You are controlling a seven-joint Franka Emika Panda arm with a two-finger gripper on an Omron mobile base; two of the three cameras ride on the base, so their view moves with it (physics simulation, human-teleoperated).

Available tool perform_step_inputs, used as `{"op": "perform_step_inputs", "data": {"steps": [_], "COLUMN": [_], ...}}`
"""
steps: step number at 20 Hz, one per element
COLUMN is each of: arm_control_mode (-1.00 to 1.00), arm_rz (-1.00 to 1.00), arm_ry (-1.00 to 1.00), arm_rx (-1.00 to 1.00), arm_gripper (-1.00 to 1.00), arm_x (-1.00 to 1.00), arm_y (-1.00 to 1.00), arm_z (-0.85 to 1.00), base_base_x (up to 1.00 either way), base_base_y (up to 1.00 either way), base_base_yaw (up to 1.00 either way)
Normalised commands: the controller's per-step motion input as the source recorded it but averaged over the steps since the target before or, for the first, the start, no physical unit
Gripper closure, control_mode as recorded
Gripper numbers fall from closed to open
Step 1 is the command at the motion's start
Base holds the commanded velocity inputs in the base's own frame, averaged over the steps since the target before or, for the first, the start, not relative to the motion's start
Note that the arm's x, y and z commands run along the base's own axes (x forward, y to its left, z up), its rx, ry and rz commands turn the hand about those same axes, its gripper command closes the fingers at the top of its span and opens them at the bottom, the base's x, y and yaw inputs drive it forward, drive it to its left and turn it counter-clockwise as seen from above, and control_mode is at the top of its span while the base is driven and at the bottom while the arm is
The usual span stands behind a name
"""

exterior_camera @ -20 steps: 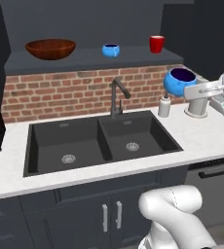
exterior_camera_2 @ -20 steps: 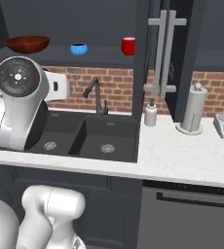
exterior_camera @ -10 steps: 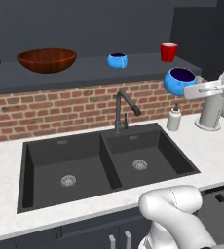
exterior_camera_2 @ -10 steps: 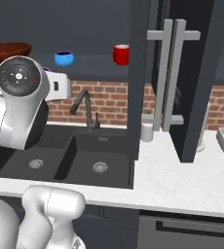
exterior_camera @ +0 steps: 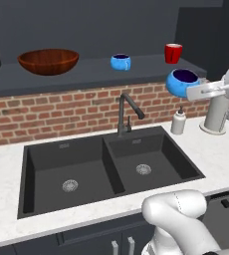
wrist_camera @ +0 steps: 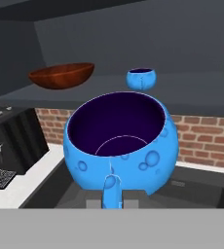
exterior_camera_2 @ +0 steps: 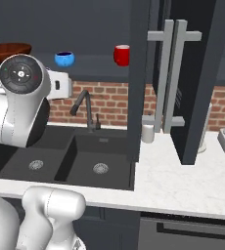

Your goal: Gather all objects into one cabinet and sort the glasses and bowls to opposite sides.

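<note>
Hand view: your gripper (wrist_camera: 112, 203) was clamped on a blue mug (wrist_camera: 120, 141), carried upright. Since a second back the base drove closer; beyond sat the second blue mug (exterior_camera: 120, 62), wooden bowl (exterior_camera: 48, 61), red cup (exterior_camera: 173, 53) on the cabinet shelf (exterior_camera: 86, 72).

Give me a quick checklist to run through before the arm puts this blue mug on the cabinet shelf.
1. Tool shut on the held blue mug: ok.
2. Held mug upright, opening up in the hand view: ok.
3. Held mug over the shelf yet: not ok; in the left base view it hangs out in front, near shelf level.
4. Bare shelf between the second blue mug and the wooden bowl: ok.
5. Red cup at the far right, apart from the mug and bowl: ok.
6. Clearance from the open cabinet door: cannot tell.
</note>
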Motion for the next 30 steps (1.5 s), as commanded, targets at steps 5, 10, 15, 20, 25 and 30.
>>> {"op": "perform_step_inputs", "data": {"steps": [5,10,15,20,25,30], "arm_control_mode": [-1.00,-1.00,-1.00,-1.00,-1.00,-1.00], "arm_rz": [0.00,0.00,0.00,-0.02,-0.05,-0.02], "arm_ry": [0.00,0.00,0.00,0.00,0.00,0.00], "arm_rx": [0.00,0.00,0.00,0.00,0.00,0.00], "arm_gripper": [1.00,1.00,1.00,1.00,1.00,1.00], "arm_x": [0.71,0.61,0.45,0.42,0.36,0.32], "arm_y": [0.03,0.00,0.00,0.00,0.00,0.00], "arm_z": [0.00,0.00,0.00,0.00,0.00,0.00], "base_base_x": [0.00,0.00,0.00,0.00,0.00,0.00], "base_base_y": [0.00,0.00,0.00,0.00,0.00,0.00], "base_base_yaw": [0.00,0.00,0.00,0.00,0.00,0.00]}}
